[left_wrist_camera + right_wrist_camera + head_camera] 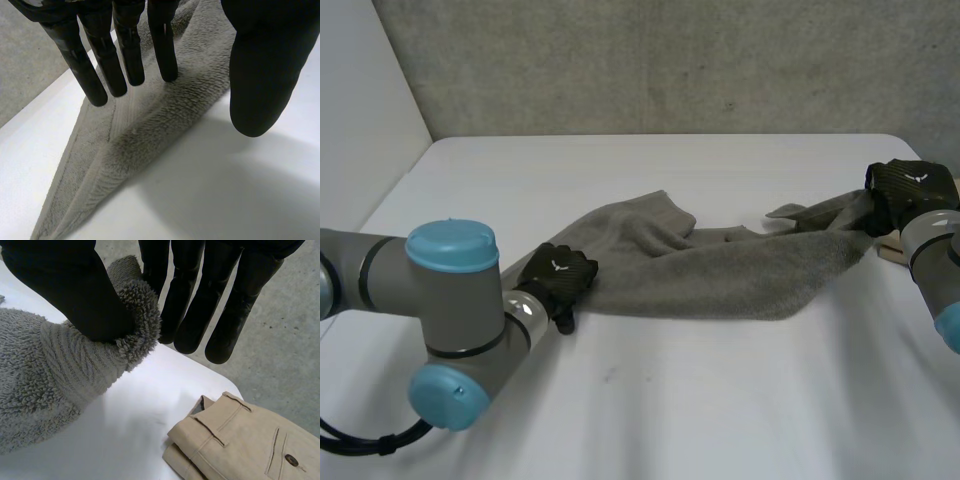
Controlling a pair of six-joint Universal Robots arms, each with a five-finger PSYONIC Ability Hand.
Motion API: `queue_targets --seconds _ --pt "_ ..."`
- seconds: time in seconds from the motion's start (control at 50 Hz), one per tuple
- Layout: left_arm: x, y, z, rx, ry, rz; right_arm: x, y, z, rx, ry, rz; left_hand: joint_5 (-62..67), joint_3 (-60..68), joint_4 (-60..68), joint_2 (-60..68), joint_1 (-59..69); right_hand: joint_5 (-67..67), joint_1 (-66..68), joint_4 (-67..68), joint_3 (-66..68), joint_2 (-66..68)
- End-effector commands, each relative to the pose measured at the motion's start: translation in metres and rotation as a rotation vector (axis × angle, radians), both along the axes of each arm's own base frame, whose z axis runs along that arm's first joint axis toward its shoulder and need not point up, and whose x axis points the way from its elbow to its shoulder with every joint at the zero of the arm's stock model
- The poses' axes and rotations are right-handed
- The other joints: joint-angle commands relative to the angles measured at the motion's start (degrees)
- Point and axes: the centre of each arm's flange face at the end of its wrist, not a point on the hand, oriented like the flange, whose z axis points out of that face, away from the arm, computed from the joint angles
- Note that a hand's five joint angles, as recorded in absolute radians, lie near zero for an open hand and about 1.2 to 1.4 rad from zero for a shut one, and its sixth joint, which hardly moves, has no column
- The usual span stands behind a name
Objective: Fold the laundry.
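**Towel rumpled between two hands**

The left hand (558, 280) sits at the towel's (720, 275) left end. Its fingers (125, 55) are straight over the cloth, with the thumb apart above the table (700, 400). I cannot quite tell whether the tips press down, but the hand is still moving over that end, open. The towel lies rumpled across the middle. At its right end the right hand (912, 188) pinches the edge between thumb and fingers, probably to pull it flat. Folded trousers (245, 440) lie just beside that hand.

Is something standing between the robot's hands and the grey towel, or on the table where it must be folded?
Nothing visible. The left hand is open over one end of the towel, the right hand pinches the other. The folded beige trousers lie beside the right hand, apart from the towel.
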Motion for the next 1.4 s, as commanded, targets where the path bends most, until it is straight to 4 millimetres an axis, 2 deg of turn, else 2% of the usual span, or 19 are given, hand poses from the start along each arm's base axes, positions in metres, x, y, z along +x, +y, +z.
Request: queue_targets --seconds 0.02,0.12,0.22,0.38,0.5,0.64,0.7,0.8,0.88,0.92,1.0,1.1,1.12,1.2,1.22,1.28,1.34,1.36,1.4 --pt "-0.005 -0.015 -0.01 0.001 -0.006 0.008 0.001 0.002 0.0 0.002 -0.002 0.005 9.9 9.9 9.7 9.6 8.8 14.0 24.9 11.9 12.4 13.0" --pt "-0.005 -0.02 -0.009 -0.009 -0.009 0.031 0.001 0.003 0.0 0.004 -0.002 0.007 7.7 7.8 7.6 7.5 6.6 14.0 24.9 11.9 12.4 13.0" --pt "0.001 -0.025 -0.007 -0.022 -0.023 0.085 0.001 0.003 0.0 0.004 -0.003 0.011 -0.7 -0.6 -0.8 -0.9 -1.8 14.0 24.9 11.9 12.4 13.0" --pt "0.008 -0.024 -0.009 0.01 -0.046 0.101 0.003 0.003 -0.001 0.007 -0.006 0.029 -0.6 -0.5 -0.7 -0.8 -1.6 14.0 24.9 11.9 12.4 13.0" --pt "0.015 -0.032 -0.008 0.011 -0.044 0.128 0.005 0.004 -0.001 0.009 -0.004 0.037 1.6 1.7 1.5 1.4 0.6 14.0 24.9 11.9 12.4 13.0" --pt "0.017 -0.038 -0.008 0.003 -0.041 0.138 0.005 0.005 -0.002 0.01 -0.004 0.039 12.7 12.8 12.6 12.5 11.7 14.0 24.9 11.9 12.4 13.0" --pt "0.017 -0.042 -0.009 0.001 -0.037 0.142 0.006 0.005 -0.001 0.009 -0.004 0.039 21.3 21.3 21.1 21.0 20.2 14.0 24.9 11.9 12.4 13.0" --pt "0.015 -0.044 -0.009 -0.002 -0.037 0.138 0.006 0.005 -0.001 0.009 -0.004 0.039 23.8 23.9 23.7 23.6 22.8 14.0 24.9 11.9 12.4 13.0" --pt "0.015 -0.045 -0.011 0.001 -0.038 0.135 0.005 0.005 -0.001 0.01 -0.004 0.037 34.4 34.5 34.3 34.2 33.3 14.0 24.9 11.9 12.4 13.0" --pt "0.014 -0.046 -0.011 -0.002 -0.036 0.135 0.005 0.005 -0.001 0.01 -0.005 0.037 50.7 50.7 50.5 50.4 49.6 14.0 24.9 11.9 12.4 13.0" --pt "0.014 -0.048 -0.007 -0.016 -0.033 0.146 0.005 0.005 0.001 0.012 -0.004 0.037 50.7 50.8 50.6 50.5 49.7 14.0 24.9 11.9 12.4 13.0" --pt "0.018 -0.054 0.008 -0.054 -0.01 0.173 0.006 0.006 0.005 0.024 -0.001 0.059 50.7 50.8 50.6 50.5 49.7 14.0 24.9 11.9 12.4 13.0" --pt "0.023 -0.058 0.028 -0.096 0.011 0.201 0.006 0.007 0.007 0.035 -0.002 0.071 50.7 50.8 50.6 50.5 49.7 14.0 24.9 11.9 12.4 13.0" --pt "0.04 -0.062 0.075 -0.199 0.065 0.26 0.004 0.016 0.022 0.062 -0.005 0.079 50.7 50.8 50.6 50.5 49.7 14.0 24.9 11.9 12.4 13.0" --pt "0.043 -0.061 0.081 -0.213 0.073 0.265 0.002 0.018 0.024 0.076 -0.009 0.075 50.7 50.8 50.6 50.5 49.7 14.0 24.9 11.9 12.4 13.0" --pt "0.048 -0.053 0.103 -0.251 0.114 0.271 -0.011 0.023 0.018 0.171 -0.008 0.041 50.7 50.8 50.6 50.5 49.7 14.0 24.9 11.9 12.4 13.0" --pt "0.05 -0.045 0.115 -0.27 0.149 0.27 -0.021 0.03 0.009 0.272 -0.016 0.026 50.7 50.8 50.6 50.5 49.7 14.0 24.9 11.9 12.4 13.0" --pt "0.052 -0.04 0.121 -0.274 0.168 0.268 -0.026 0.036 0.002 0.357 -0.032 0.027 50.7 50.8 50.6 50.5 49.7 14.0 24.9 11.9 12.4 13.0" --pt "0.052 -0.035 0.126 -0.278 0.181 0.261 -0.031 0.042 -0.008 0.454 -0.062 0.043 50.7 50.8 50.6 50.5 49.7 7.2 18.1 5.1 5.7 6.2"
